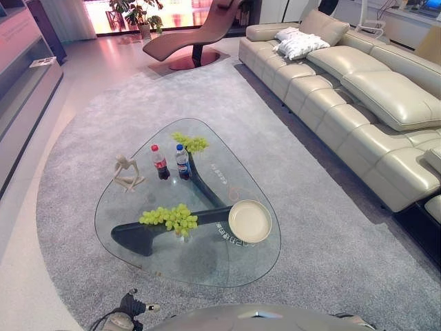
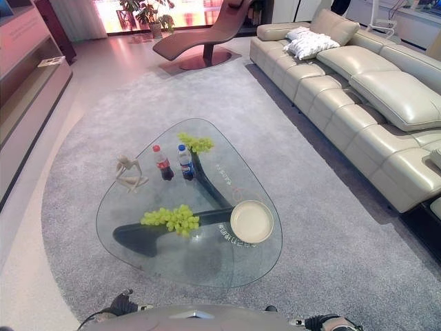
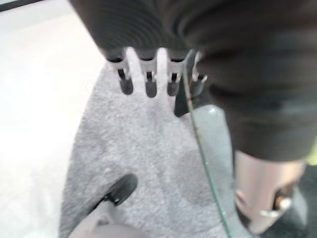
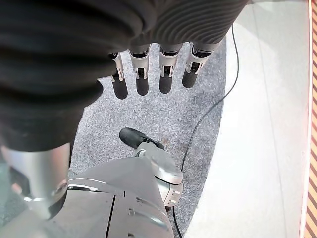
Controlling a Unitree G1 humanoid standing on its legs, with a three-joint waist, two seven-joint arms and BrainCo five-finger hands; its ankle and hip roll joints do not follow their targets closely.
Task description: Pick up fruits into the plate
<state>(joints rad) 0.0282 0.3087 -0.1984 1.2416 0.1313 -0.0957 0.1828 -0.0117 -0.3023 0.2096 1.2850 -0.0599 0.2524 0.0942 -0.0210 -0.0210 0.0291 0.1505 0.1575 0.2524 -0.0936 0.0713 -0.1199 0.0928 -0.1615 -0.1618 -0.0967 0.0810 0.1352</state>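
While both hands hang down by the rug, two bunches of green grapes lie on the glass table (image 1: pixel 207 269). The big bunch (image 1: pixel 171 218) is near the front, left of the cream plate (image 1: pixel 250 221). The small bunch (image 1: pixel 191 143) is at the far end. The plate has nothing in it. The left hand (image 3: pixel 148 79) and the right hand (image 4: pixel 148 74) have straight fingers, holding nothing.

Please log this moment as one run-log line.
phase: before reach | grapes: on table | plate: empty | left hand: open | right hand: open
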